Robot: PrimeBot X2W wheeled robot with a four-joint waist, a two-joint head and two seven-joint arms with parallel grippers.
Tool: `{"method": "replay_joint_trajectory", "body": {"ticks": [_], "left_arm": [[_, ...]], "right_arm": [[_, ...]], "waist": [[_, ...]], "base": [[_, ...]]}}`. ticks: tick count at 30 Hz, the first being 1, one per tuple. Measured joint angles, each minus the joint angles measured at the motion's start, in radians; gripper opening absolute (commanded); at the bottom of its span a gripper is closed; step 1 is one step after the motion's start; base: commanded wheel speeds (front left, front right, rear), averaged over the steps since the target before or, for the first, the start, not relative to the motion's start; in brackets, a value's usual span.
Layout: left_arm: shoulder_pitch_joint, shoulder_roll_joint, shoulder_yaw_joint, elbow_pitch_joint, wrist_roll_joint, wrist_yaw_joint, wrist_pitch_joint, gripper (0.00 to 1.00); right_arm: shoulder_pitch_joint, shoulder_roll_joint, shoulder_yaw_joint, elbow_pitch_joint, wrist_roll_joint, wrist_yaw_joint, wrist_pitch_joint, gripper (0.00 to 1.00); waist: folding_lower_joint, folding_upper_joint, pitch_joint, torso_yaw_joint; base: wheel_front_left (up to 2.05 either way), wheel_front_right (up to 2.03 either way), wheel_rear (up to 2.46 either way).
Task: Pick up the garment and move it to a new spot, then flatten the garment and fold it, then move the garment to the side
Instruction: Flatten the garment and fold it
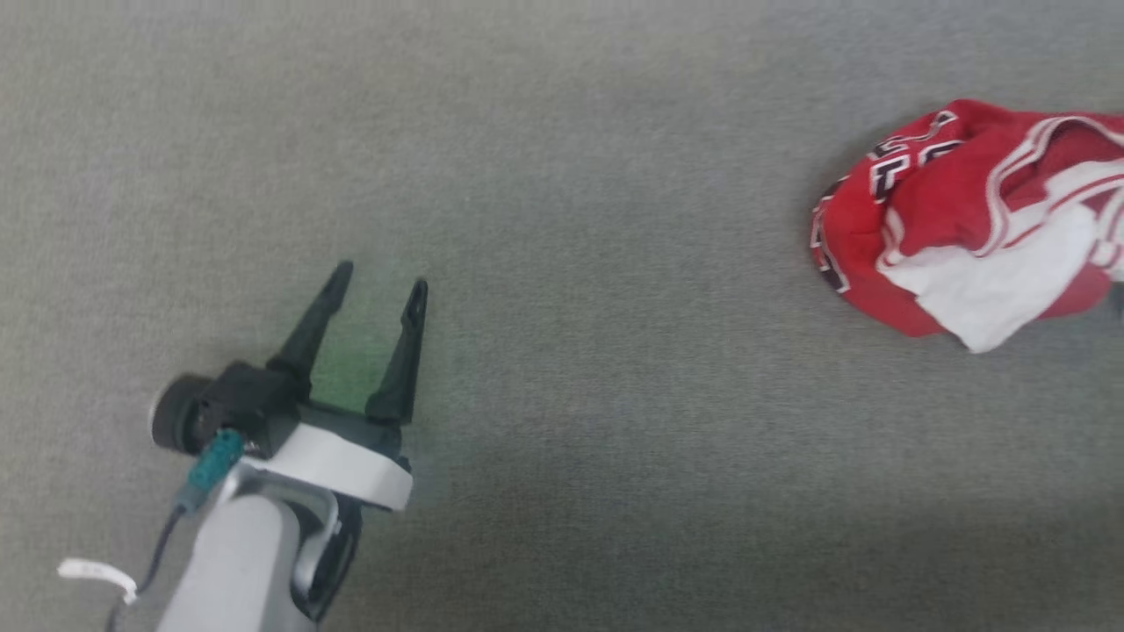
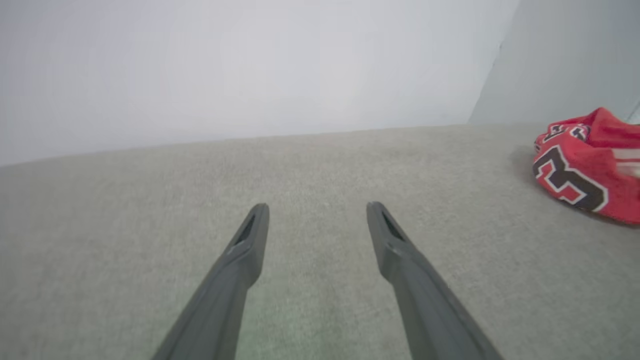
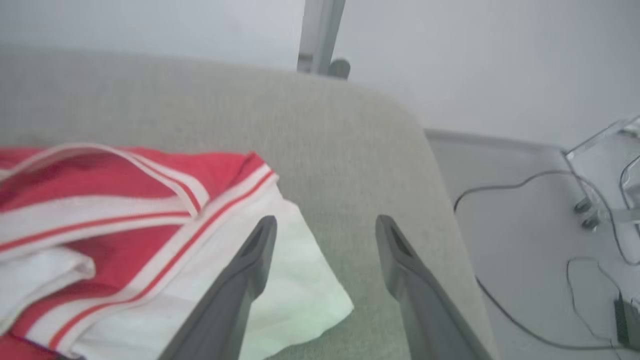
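1. The garment (image 1: 948, 211) lies crumpled in a heap on the grey desk (image 1: 562, 491), toward the right edge of the head view, with red body, striped trim and a white sleeve bunched together.
2. The right hand (image 3: 326, 220) is open and holds nothing; one finger hangs over the white sleeve corner.
3. The left hand (image 1: 382, 276) is open and empty, well apart from the garment.
4. Judging by the heap, flattening, folding and moving aside are all left to do.
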Motion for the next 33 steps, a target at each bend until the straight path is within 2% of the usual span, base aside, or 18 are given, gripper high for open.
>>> {"method": "replay_joint_trajectory", "body": {"ticks": [4, 7, 11, 15, 19, 23, 28, 33], "left_arm": [[-0.069, 0.087, -0.075, -0.007, -0.003, 0.000, 0.000, 1.00], [-0.146, 0.156, -0.186, 0.007, -0.027, 0.000, 0.005, 1.00], [-0.288, 0.212, -0.367, 0.010, -0.119, 0.000, 0.101, 1.00], [-0.439, 0.246, -0.531, 0.007, -0.241, 0.000, 0.228, 1.00], [-0.590, 0.244, -0.658, 0.037, -0.383, 0.000, 0.362, 1.00], [-0.711, 0.220, -0.771, 0.121, -0.522, 0.000, 0.520, 1.00], [-0.788, 0.187, -0.904, 0.249, -0.686, 0.000, 0.729, 1.00], [-0.867, 0.176, -0.957, 0.359, -0.756, 0.000, 0.795, 1.00]], "right_arm": [[0.023, 0.037, 0.015, -0.046, -0.015, 0.001, -0.209, 1.00], [0.063, 0.082, 0.013, -0.082, -0.025, 0.000, -0.350, 1.00], [0.159, 0.167, -0.049, -0.178, -0.048, 0.000, -0.394, 1.00], [0.267, 0.289, -0.135, -0.354, -0.092, 0.000, -0.399, 1.00], [0.366, 0.399, -0.166, -0.491, -0.131, 0.000, -0.400, 1.00], [0.413, 0.471, -0.164, -0.579, -0.150, 0.000, -0.400, 1.00], [0.436, 0.523, -0.150, -0.607, -0.164, 0.000, -0.400, 1.00], [0.441, 0.545, -0.135, -0.607, -0.172, 0.000, -0.400, 1.00]], "waist": [[0.0000, 0.0001, -0.037, -0.033], [0.0000, 0.0001, -0.070, -0.062], [0.0000, 0.0001, -0.112, -0.105], [0.0000, 0.0002, -0.137, -0.165], [0.0000, 0.0002, -0.148, -0.231], [0.0000, 0.0002, -0.151, -0.296], [0.0000, 0.0002, -0.146, -0.376], [0.0000, 0.0002, -0.130, -0.445]], "base": [[0.00, 0.00, 0.00], [0.00, 0.00, 0.00], [0.00, 0.00, 0.00], [0.00, 0.00, 0.00], [0.00, 0.00, 0.00], [0.00, 0.00, 0.00], [0.00, 0.00, 0.00], [0.00, 0.00, 0.00]]}}
